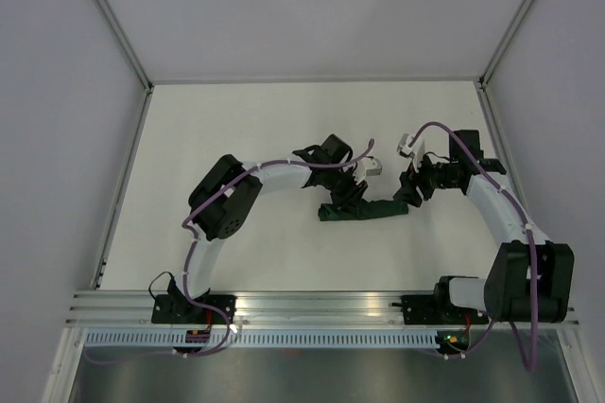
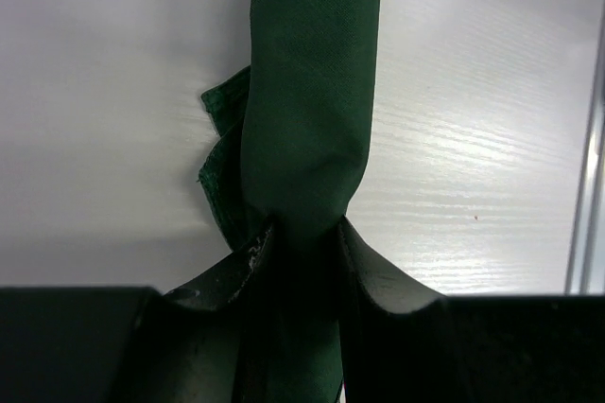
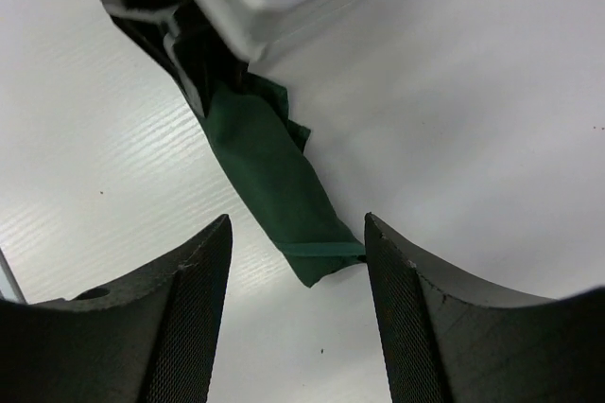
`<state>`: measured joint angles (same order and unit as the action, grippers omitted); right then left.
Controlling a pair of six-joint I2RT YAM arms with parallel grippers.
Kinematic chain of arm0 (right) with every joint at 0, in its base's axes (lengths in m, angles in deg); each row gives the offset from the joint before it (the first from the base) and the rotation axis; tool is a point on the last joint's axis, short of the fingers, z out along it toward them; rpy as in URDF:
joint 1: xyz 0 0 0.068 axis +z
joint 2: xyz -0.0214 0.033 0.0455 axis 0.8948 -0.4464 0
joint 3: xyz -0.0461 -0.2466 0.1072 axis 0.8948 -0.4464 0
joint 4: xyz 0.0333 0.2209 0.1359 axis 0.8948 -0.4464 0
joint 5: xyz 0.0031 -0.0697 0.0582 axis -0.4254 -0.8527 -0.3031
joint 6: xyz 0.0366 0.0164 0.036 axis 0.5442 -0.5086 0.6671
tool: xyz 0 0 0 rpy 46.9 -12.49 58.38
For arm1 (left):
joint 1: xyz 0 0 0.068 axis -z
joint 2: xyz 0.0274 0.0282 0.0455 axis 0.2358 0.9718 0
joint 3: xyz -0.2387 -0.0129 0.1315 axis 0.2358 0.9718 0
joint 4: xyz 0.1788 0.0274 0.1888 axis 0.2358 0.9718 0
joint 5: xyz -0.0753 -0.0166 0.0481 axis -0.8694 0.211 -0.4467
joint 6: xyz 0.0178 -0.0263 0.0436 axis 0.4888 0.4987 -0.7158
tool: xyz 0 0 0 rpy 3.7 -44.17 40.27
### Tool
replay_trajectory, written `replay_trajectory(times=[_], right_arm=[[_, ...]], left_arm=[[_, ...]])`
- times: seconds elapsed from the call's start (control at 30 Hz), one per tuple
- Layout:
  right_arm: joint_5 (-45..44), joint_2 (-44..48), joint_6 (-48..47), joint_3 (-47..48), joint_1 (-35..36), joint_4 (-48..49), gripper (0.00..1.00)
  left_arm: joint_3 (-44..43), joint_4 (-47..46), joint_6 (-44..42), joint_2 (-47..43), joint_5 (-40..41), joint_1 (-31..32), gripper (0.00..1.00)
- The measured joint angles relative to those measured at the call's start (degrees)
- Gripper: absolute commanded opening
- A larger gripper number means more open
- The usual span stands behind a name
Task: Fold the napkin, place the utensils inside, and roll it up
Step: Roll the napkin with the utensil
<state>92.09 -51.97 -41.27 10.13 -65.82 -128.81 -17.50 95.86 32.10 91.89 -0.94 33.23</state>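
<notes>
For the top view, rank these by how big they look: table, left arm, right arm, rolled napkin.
1. table, by far the largest.
2. left arm and right arm: they look about alike, so they are not ranked against each other.
3. napkin, a small dark green roll, the smallest.

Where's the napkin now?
In the top view the napkin lies mid-table, one end pinched in the left end effector, the other at the open right end effector.

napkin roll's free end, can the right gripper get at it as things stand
Probably yes. The right gripper is open, and the napkin shows its free end between the fingers with nothing over it. The left gripper is shut on the other end.
</notes>
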Motion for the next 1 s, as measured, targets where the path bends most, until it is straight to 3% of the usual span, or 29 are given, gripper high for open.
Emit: replay_trajectory(times=[0.17,0.4,0.87,1.0], right_arm=[[-3.5,6.4,-1.8,-7.6,2.4,5.0,0.64],[-12.5,12.8,-2.2,-16.6,15.8,13.7,0.65],[-26.1,5.1,-2.4,-20.8,32.2,24.7,0.62],[-27.8,2.4,-2.4,-20.8,33.5,26.1,0.51]], left_arm=[[-6.4,7.1,0.8,4.7,-7.6,-2.5,0.34],[-13.2,15.9,1.1,9.7,-14.1,-3.8,0.35],[-19.8,25.8,1.2,14.6,-18.7,-4.2,0.36],[-20.0,26.9,1.2,14.8,-19.1,-4.4,0.37]])
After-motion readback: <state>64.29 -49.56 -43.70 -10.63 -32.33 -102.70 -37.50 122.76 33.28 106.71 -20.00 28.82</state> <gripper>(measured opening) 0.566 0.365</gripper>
